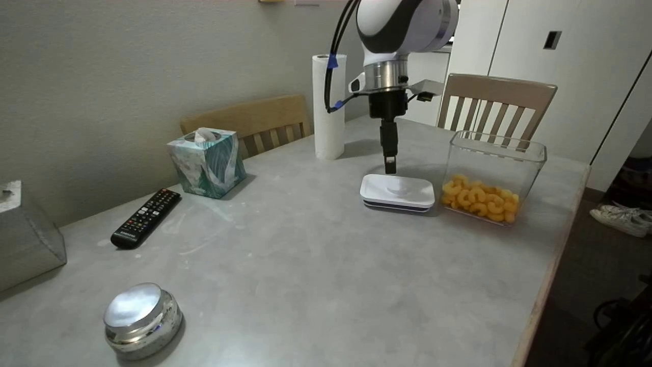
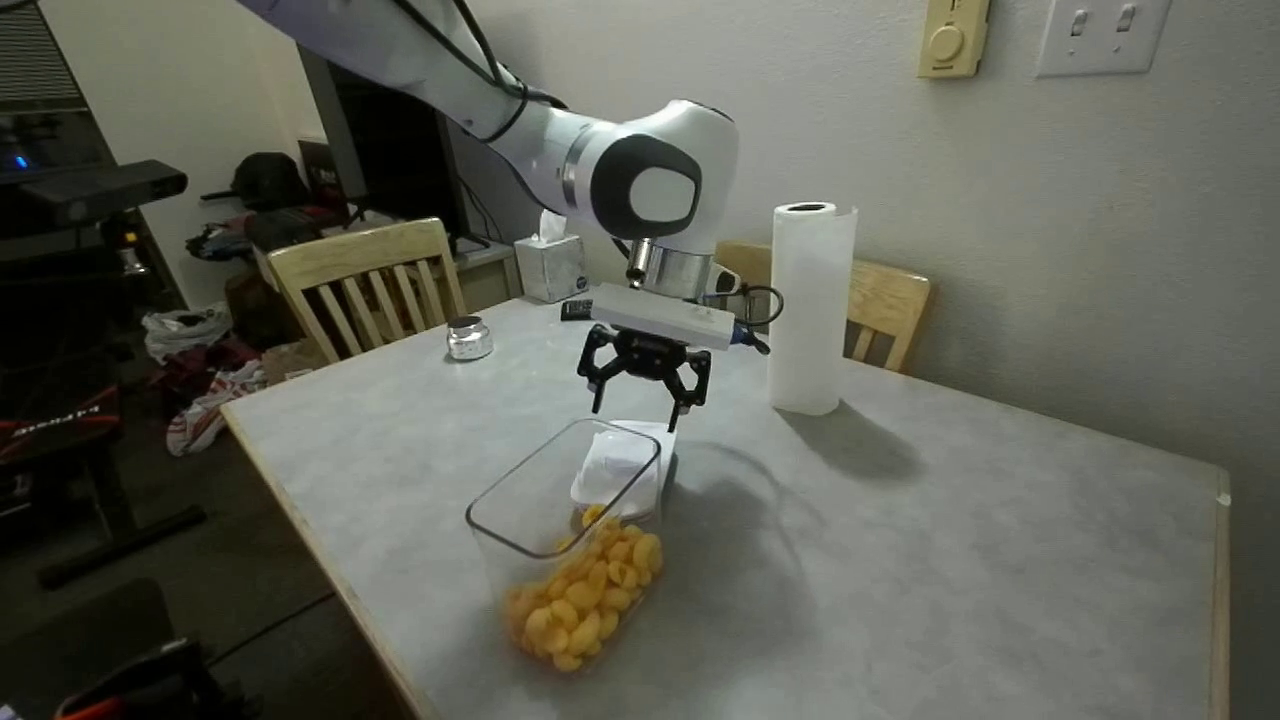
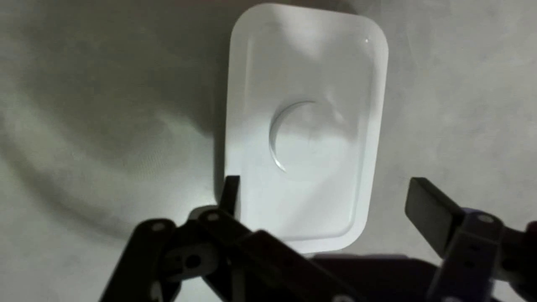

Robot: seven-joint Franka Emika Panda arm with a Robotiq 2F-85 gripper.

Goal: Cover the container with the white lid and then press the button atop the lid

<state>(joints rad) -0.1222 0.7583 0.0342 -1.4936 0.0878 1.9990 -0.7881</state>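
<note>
The task seems barely begun: the container (image 1: 496, 171) has no cover, and the white lid (image 1: 397, 192) lies flat on the bench (image 1: 316, 285), just beside it. The tool (image 2: 636, 415) grasps nothing; its jaws stand wide apart close above one end of the lid, seemingly without contact. Taking hold of the lid looks like the step in hand; lifting it, seating it over the uncovered top and pressing the button (image 3: 312, 136) are all left to do. The lid is a smooth, faintly glossy rectangle, probably moulded plastic, with rounded corners, a raised border around a shallow panel, and darker layers beneath the white top. The button reads as a round disc at its centre, its edge catching light in a crescent. The container looks like rigid clear plastic, tall and flaring slightly towards a thick, rounded rim. Curved yellow-orange snack pieces (image 1: 481, 198) fill only its lower part, heaped loosely, their surface apparently dry and puffed.
</note>
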